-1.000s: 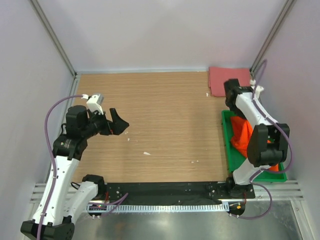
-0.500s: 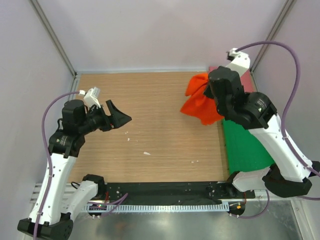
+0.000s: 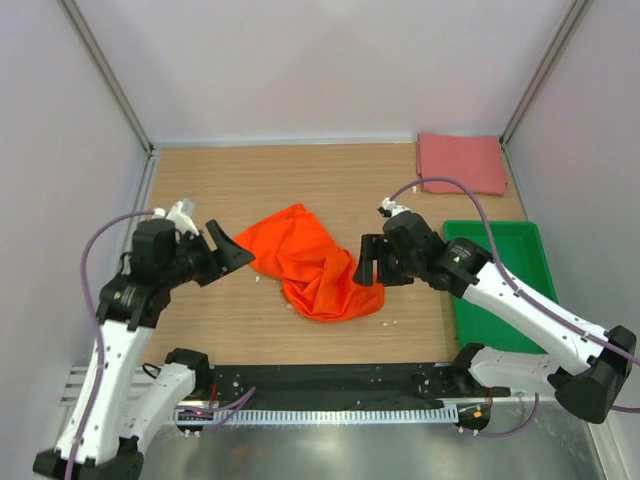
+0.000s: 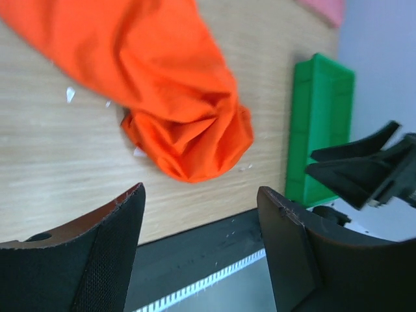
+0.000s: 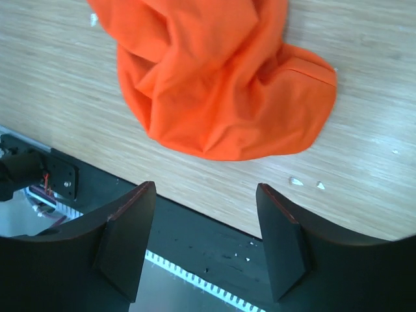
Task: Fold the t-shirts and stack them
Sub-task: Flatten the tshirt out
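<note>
Change since half a second ago: orange shirt (image 3: 315, 265) has left my right gripper (image 5: 205, 192) and come down from the air by the far right corner onto the table (image 3: 300, 190); my right arm has swung in to the left, still well above the table.
Orange shirt: crumpled heap, mid-table, towards the near edge, unfolded, between my two grippers.
Pink shirt (image 3: 460, 163): flat in the far right corner, beyond the green tray (image 3: 495, 270), well apart from the orange one.
Right gripper: fingers spread wide, nothing between them; well above the heap's right edge, pointing at it.
Left gripper (image 4: 201, 195): fingers spread wide, holding nothing; tips high above the table. They do not touch the cloth.
Stacking: not done; shirts lie apart.
</note>
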Controlling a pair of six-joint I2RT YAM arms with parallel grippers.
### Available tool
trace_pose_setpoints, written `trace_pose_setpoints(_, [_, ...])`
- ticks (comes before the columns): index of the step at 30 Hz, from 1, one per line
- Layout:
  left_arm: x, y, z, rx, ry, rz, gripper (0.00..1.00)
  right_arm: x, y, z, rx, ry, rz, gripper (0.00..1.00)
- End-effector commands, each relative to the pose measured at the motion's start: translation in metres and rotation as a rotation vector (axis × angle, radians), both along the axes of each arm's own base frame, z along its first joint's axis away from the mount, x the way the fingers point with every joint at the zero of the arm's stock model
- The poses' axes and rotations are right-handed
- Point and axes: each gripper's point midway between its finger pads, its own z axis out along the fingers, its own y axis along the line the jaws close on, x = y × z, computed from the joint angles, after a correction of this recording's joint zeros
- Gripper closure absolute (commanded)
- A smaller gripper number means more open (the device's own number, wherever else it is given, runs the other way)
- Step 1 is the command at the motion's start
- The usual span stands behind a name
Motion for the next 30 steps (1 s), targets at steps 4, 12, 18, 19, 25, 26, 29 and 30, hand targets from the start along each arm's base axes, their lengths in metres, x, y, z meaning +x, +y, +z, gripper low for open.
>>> trace_pose_setpoints(4, [0.032, -0.041, -0.062, 0.081, 0.171, -0.070, 0.27, -0.001, -0.011, -0.055, 0.042, 0.208, -0.009, 0.36])
trace_pose_setpoints(12, [0.127, -0.102, -0.076, 0.238, 0.161, -0.208, 0.14, 0.030, -0.039, -0.103, 0.117, 0.329, -0.145, 0.30])
trace_pose_setpoints(18, [0.165, -0.115, -0.123, 0.365, 0.288, -0.223, 0.12, 0.041, -0.027, -0.120, 0.191, 0.407, -0.143, 0.27])
trace_pose_setpoints(19, [0.163, -0.119, -0.131, 0.375, 0.316, -0.241, 0.12, 0.041, -0.024, -0.124, 0.199, 0.426, -0.141, 0.27])
trace_pose_setpoints(25, [0.163, -0.113, -0.186, 0.453, 0.456, -0.226, 0.13, 0.050, -0.025, -0.142, 0.160, 0.450, -0.152, 0.27])
trace_pose_setpoints(26, [0.168, -0.115, -0.191, 0.454, 0.445, -0.229, 0.14, 0.052, -0.024, -0.145, 0.159, 0.450, -0.152, 0.28])
trace_pose_setpoints(29, [0.174, -0.122, -0.197, 0.452, 0.453, -0.252, 0.18, 0.056, -0.020, -0.156, 0.162, 0.481, -0.161, 0.30])
trace_pose_setpoints(30, [0.174, -0.123, -0.208, 0.458, 0.480, -0.263, 0.23, 0.057, -0.018, -0.157, 0.170, 0.493, -0.169, 0.32])
